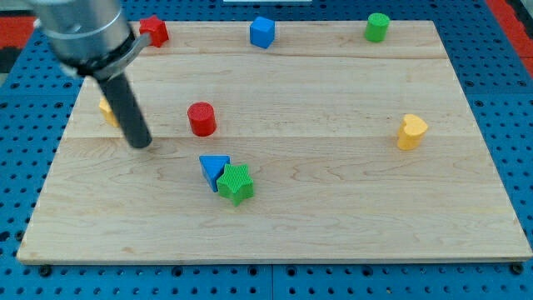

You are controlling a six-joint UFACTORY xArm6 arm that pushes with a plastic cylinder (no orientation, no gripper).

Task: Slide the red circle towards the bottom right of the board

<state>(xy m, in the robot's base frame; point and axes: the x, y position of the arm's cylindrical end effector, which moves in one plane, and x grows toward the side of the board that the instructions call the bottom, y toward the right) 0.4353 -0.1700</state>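
Observation:
The red circle (201,118) stands on the wooden board (333,208), left of centre. My tip (141,143) rests on the board to the left of the red circle and slightly lower, about a block's width away, not touching it. The rod rises up and to the view's left from the tip.
A blue triangle (213,168) and a green star (236,183) touch each other below the red circle. A yellow block (108,110) is partly hidden behind the rod. A red star (153,31), blue block (262,32) and green cylinder (377,27) line the top edge. A yellow heart (410,132) is at the right.

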